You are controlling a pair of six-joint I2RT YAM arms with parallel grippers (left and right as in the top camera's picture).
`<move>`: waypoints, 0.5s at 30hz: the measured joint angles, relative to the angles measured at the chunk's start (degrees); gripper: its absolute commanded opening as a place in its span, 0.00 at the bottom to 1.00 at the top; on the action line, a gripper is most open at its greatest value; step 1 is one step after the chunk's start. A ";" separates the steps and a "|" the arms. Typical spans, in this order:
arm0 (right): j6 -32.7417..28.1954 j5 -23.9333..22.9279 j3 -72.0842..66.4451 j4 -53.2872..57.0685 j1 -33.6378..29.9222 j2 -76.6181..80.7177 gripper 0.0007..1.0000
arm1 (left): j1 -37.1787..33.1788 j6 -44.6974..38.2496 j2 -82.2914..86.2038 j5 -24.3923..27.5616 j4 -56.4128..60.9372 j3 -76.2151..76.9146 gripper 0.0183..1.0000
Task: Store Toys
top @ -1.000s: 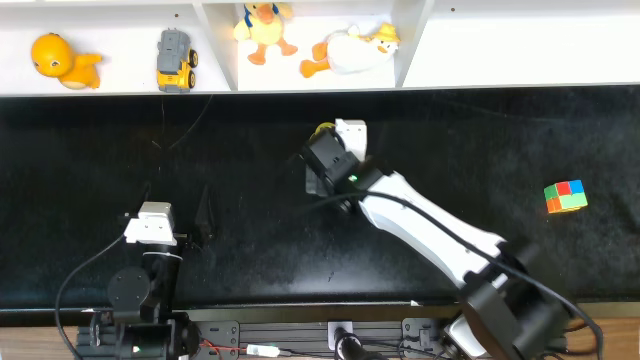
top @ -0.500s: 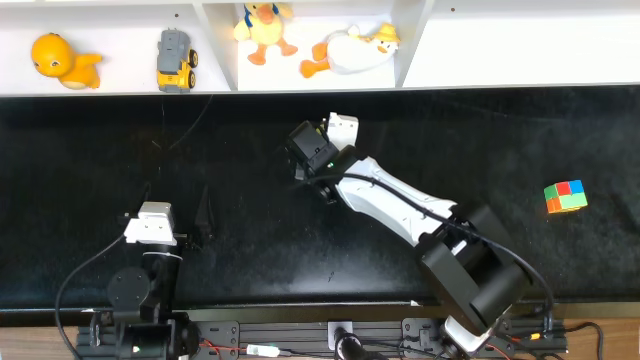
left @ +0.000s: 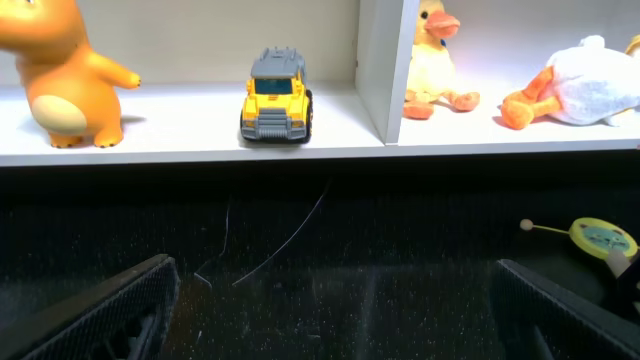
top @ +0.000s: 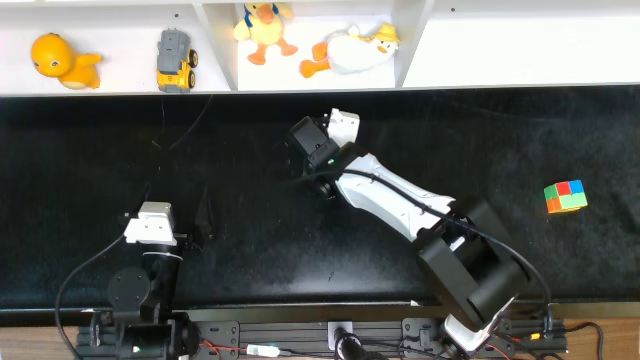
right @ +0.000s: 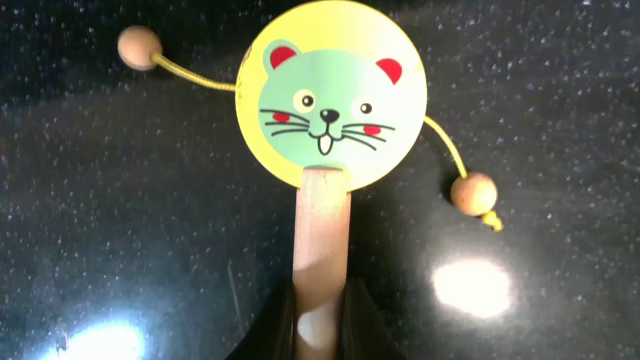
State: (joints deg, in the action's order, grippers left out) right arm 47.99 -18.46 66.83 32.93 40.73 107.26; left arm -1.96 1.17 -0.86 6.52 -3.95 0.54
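Standing in the left compartment of the white shelf (top: 500,45) are an orange figure (top: 63,60) and, just beside it, a yellow truck (top: 175,60), both upright. Below them, over the black table (top: 100,150), the left gripper (left: 332,265) is held with its fingers spread wide and nothing between them. In the middle compartment a plush duck (top: 264,30) is seated upright, and a white plush bird (top: 350,50) is laid on its side next to it. In front of that compartment, near the middle of the table, the right gripper (right: 320,320) is closed on the wooden handle of a rattle (right: 330,95), whose two beads are strung out to either side of its round face. The rattle still rests on the table. Far to the right, a coloured cube (top: 565,196) is left on the table, well apart from both grippers.
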 measured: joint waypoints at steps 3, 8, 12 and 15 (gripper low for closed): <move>0.00 0.15 -2.60 -0.57 -1.29 -3.98 0.05 | 0.00 0.00 0.00 -0.13 0.00 0.00 1.00; 0.00 0.04 -13.70 -0.61 -6.49 -22.64 0.06 | 0.00 0.00 0.00 -0.17 -0.02 0.00 1.00; -0.50 -0.39 -22.99 3.41 -13.25 -40.28 0.10 | 0.00 0.00 0.00 -0.17 -0.02 0.00 1.00; -1.88 -1.53 -26.95 11.43 -18.32 -50.56 0.06 | 0.00 0.00 0.00 -0.17 -0.02 0.00 1.00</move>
State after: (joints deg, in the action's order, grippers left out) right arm 46.11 -19.99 39.88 44.36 22.41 56.71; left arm -1.96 1.17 -0.86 6.35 -3.97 0.54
